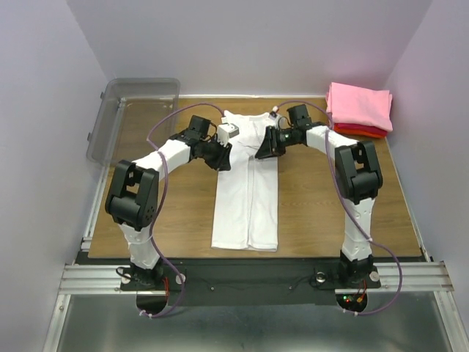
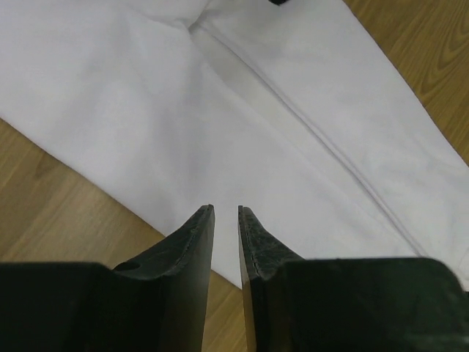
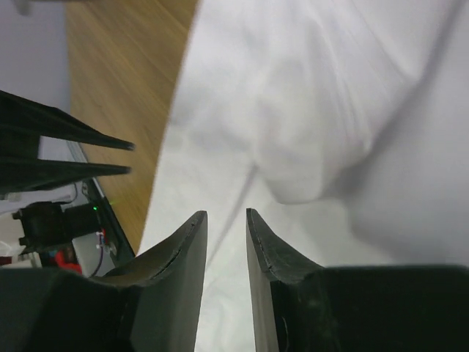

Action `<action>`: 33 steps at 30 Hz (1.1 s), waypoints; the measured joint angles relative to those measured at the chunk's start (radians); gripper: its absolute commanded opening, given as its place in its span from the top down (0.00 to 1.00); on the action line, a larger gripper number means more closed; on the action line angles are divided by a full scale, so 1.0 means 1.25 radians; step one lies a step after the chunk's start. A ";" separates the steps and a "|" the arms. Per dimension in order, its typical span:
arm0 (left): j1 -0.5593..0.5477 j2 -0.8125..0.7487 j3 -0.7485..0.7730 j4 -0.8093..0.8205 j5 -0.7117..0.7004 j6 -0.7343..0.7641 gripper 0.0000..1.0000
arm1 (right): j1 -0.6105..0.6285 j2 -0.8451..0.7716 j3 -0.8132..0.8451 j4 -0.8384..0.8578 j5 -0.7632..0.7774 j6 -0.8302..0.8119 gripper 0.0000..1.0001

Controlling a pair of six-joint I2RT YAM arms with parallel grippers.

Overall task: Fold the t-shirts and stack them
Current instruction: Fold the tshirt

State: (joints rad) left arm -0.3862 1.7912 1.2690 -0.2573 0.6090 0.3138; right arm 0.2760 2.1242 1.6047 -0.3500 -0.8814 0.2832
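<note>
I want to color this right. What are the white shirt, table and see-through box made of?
White shirt: soft matte cloth, maybe cotton; it wrinkles and has stitched seams. Table: wood or wood-look board; brown grain lines. Box: clear greyish plastic; the wall shows through it.

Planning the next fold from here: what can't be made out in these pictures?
Top view: white shirt upper part, partly covered by the left end effector and right end effector.
Top view: red shirt, mostly under the pink shirt.
Wrist views: whether either tip touches cloth, hidden by the fingers.
Right wrist view: cloth folds, blurred.
</note>
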 measured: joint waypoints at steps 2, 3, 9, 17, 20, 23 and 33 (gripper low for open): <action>0.000 0.028 -0.004 0.012 0.000 -0.026 0.70 | 0.000 0.028 -0.028 -0.012 0.020 -0.002 0.67; 0.000 0.040 -0.008 0.016 -0.001 -0.034 0.70 | 0.000 0.042 -0.035 -0.018 0.031 -0.004 0.68; 0.000 0.132 -0.008 0.032 -0.006 -0.077 0.72 | 0.000 0.101 -0.009 -0.028 0.070 -0.016 0.69; 0.019 0.298 0.221 0.016 0.027 -0.089 0.72 | -0.025 0.240 0.219 -0.024 0.094 -0.005 0.64; 0.040 0.358 0.320 0.004 0.024 -0.085 0.69 | -0.043 0.294 0.323 -0.028 0.098 -0.008 0.49; 0.062 0.400 0.395 -0.009 0.014 -0.079 0.64 | -0.059 0.352 0.443 -0.032 0.086 -0.022 0.37; 0.089 0.305 0.336 -0.060 -0.006 -0.006 0.58 | -0.068 0.233 0.357 -0.070 0.013 -0.099 0.37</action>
State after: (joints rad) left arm -0.2745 2.1723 1.6886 -0.3325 0.6010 0.3058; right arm 0.1909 2.4157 2.0506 -0.4374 -0.8654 0.1600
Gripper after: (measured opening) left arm 0.420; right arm 0.638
